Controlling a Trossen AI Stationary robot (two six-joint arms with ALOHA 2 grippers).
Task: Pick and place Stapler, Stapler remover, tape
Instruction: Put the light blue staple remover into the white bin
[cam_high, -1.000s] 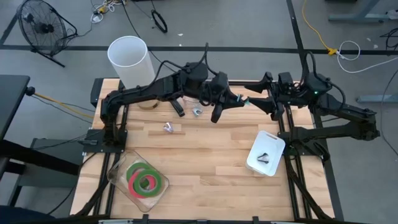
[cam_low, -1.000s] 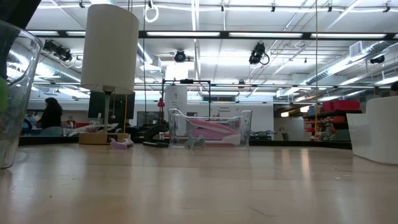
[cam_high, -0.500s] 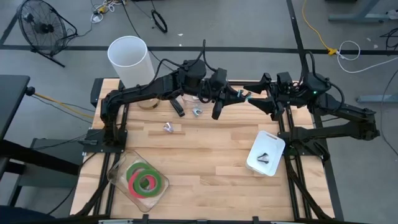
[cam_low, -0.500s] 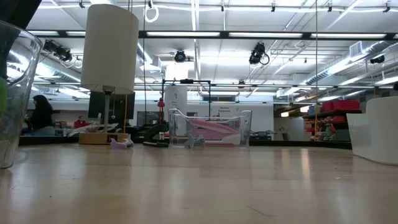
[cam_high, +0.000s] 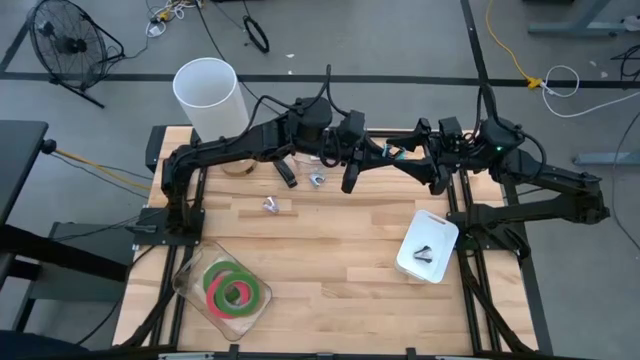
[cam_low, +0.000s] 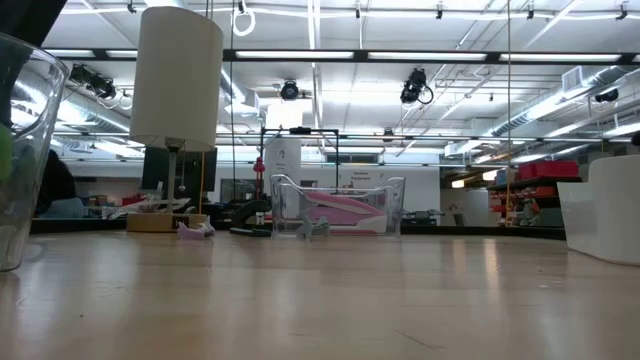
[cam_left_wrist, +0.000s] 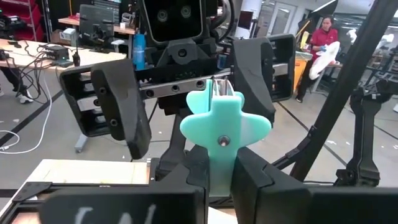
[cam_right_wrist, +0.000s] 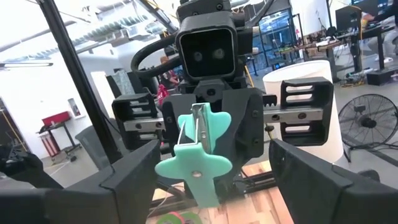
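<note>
A mint-green staple remover (cam_left_wrist: 225, 134), winged plastic body with a rivet at its centre and metal jaws on top, sits pinched between the left gripper (cam_left_wrist: 217, 180) fingers, clamped tight on its lower end, held up in the air. Facing it, the right gripper (cam_left_wrist: 193, 93) spreads its fingers wide on either side of the remover's top, touching nothing yet.

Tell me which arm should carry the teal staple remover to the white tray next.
Right. The left gripper holds the teal staple remover up in mid-air, and the right gripper faces it with fingers open on either side. The white tray sits on the right arm's side of the table.
</note>
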